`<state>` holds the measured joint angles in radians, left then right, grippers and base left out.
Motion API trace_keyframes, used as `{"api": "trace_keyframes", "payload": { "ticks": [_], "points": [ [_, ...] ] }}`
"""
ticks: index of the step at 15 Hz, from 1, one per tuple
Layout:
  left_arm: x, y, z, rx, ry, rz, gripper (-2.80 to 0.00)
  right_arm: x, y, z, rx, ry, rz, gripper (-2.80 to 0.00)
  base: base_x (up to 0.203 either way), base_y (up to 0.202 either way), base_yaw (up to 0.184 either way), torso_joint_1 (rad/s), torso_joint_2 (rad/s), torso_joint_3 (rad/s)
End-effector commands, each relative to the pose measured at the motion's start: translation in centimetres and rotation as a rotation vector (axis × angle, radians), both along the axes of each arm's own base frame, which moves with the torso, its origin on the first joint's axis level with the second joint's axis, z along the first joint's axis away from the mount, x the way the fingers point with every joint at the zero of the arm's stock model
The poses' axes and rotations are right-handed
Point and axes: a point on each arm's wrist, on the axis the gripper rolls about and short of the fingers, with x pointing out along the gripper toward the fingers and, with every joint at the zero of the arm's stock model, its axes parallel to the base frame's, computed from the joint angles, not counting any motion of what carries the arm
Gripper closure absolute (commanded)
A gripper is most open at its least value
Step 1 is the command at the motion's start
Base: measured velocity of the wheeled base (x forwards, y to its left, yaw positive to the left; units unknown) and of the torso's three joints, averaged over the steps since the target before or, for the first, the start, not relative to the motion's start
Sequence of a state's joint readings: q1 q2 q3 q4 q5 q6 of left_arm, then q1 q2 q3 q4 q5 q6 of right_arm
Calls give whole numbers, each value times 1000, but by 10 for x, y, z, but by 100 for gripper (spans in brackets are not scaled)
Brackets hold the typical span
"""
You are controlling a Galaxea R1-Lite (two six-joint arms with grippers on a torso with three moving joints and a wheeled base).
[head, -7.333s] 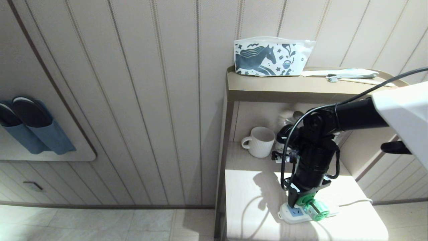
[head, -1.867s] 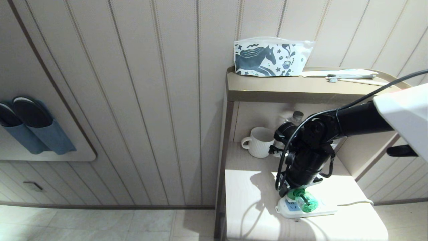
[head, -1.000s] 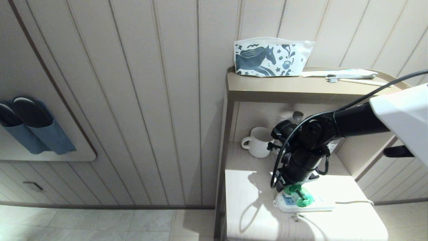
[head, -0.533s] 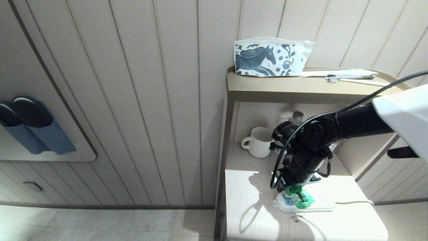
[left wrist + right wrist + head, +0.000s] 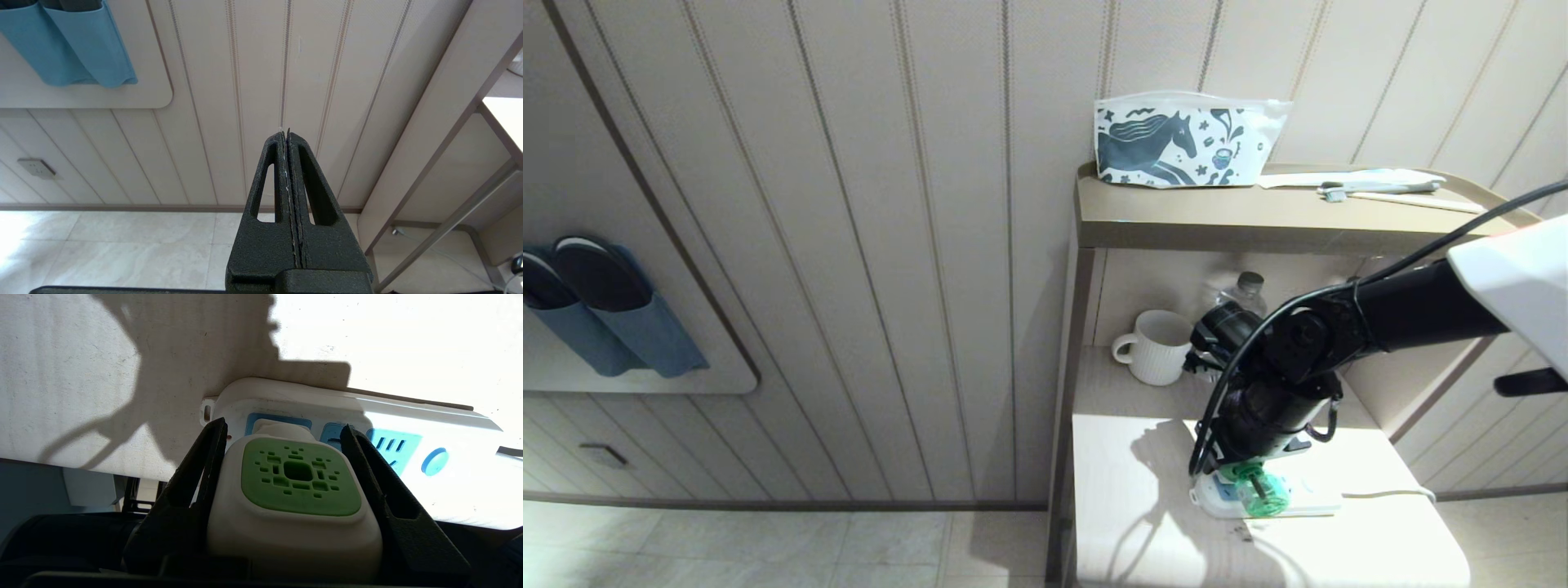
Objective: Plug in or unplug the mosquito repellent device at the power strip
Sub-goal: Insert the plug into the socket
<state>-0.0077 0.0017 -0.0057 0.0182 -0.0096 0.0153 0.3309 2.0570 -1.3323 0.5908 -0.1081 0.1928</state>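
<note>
A: Start with the head view. Where is the working arm?

B: The right arm reaches in from the right over the lower shelf (image 5: pixel 1127 490) of the bedside unit. The right gripper (image 5: pixel 1241 472) points down at the near end of the power strip (image 5: pixel 1298 505), which lies flat on the sunlit shelf with its white cord (image 5: pixel 1388 493) running off to the right. The mosquito repellent device (image 5: pixel 1256 488) sits on the strip's left end, its green bottle tilted toward the camera.

A: Anything else there?

B: A white mug (image 5: pixel 1158 346) stands at the back of the shelf, and a clear water bottle (image 5: pixel 1245 290) shows behind the arm. On the top shelf, a horse-print pouch (image 5: pixel 1180 140) leans against the wall, with a toothbrush (image 5: pixel 1380 188) beside it. Blue slipper holders (image 5: pixel 600 314) hang on the wall at left.

A: The left wrist view?

B: The left gripper (image 5: pixel 288 134) has its fingers pressed together, holding nothing, aimed at the panelled wall and tiled floor, well apart from the shelf.

A: And the right wrist view?

B: The two black fingers (image 5: pixel 202 465) clamp the white head of the mosquito repellent device (image 5: pixel 300 490) on both sides, the green vented top facing the camera. The head meets the first light-blue socket of the power strip (image 5: pixel 408 416); I cannot tell how deep the plug is seated. The round blue button (image 5: pixel 434 461) lies further along.
</note>
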Motion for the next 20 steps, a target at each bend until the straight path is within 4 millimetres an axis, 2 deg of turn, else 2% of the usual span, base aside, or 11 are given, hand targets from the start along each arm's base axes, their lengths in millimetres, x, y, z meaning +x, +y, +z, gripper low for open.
{"api": "trace_keyframes", "payload": {
  "ticks": [1,7,14,20],
  "points": [
    [0,0,0,0,1,-1,0,0,0,-3,-2,11,-4,0,0,0,0,0,0,0],
    [0,0,0,0,1,-1,0,5,-2,-11,-4,28,-21,0,0,0,0,0,0,0],
    [0,0,0,0,1,-1,0,0,-2,-16,-6,26,-21,0,0,0,0,0,0,0],
    [0,0,0,0,1,0,0,-4,-6,-10,11,9,-70,0,0,0,0,0,0,0]
  ]
}}
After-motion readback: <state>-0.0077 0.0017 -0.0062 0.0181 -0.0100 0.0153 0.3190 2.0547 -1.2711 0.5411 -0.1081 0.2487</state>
